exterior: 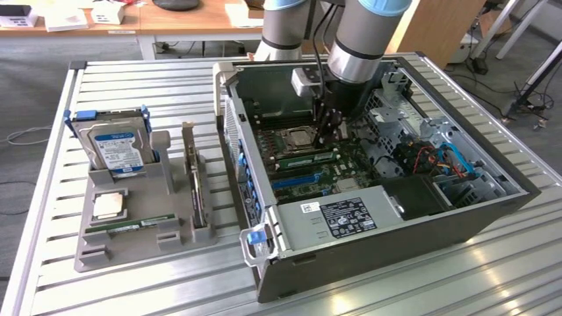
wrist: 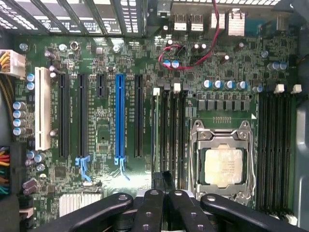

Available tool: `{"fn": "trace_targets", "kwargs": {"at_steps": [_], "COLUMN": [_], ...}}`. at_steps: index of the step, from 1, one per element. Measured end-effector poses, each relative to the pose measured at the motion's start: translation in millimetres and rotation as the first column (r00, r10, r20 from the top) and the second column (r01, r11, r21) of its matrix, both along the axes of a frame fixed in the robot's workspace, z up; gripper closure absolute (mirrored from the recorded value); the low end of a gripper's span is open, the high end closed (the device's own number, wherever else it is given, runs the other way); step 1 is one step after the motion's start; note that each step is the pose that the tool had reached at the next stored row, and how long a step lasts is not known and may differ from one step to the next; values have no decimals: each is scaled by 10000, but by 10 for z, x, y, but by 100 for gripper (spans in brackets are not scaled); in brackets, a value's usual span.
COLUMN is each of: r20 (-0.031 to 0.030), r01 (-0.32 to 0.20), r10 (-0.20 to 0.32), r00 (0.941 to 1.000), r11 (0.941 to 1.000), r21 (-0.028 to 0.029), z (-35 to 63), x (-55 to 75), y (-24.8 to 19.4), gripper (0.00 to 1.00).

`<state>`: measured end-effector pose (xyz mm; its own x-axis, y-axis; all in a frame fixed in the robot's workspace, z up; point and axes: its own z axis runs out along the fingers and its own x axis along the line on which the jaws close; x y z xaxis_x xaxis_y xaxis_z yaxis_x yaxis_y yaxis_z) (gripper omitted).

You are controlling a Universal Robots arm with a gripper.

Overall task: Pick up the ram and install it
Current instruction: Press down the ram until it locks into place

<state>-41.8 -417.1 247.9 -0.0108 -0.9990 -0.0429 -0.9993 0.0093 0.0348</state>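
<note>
claw (wrist: 163, 193) pressed together, over my board's memory slots | ram (wrist: 155, 130) looks seated in slot beside processor (wrist: 223, 166) | insertion apparently done, latching unconfirmed

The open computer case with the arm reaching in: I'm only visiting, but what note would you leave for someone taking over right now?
Gripper: shut, with nothing visibly gripped, at one end of the long green ram stick.
Ram: edge-on in the black slot beside the square silver processor, inside the open dark computer case.
Done: ram picked up and brought to its slot.
Left: confirming that it is fully seated, which I cannot tell from here.
</note>
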Motion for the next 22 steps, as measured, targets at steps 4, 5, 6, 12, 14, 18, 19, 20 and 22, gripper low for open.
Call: {"fn": "trace_targets", "kwargs": {"at_steps": [4, 5, 6, 12, 14, 18, 19, 20, 22], "r20": [0, 2, 0, 0, -1, 0, 0, 1, 0], "r01": [1, 0, 0, 0, 1, 0, -1, -1, 0], "r10": [-1, 0, 0, 0, -1, 0, 1, 1, 0], "r00": [10000, 10000, 10000, 10000, 10000, 10000, 10000, 10000, 10000], "r11": [10000, 10000, 10000, 10000, 10000, 10000, 10000, 10000, 10000], "r21": [0, 4, 2, 2, 0, 1, 2, 5, 2], "z": [-1, -9, -17, -65, -71, -73, -75, -79, -90], "x": [0, 1, 1, 3, 3, 5, 7, 7, 7], "y": [1, 2, 1, 0, 0, 0, -1, 0, -1], "gripper": [89, 89, 89, 89, 89, 89, 89, 89, 89]}}
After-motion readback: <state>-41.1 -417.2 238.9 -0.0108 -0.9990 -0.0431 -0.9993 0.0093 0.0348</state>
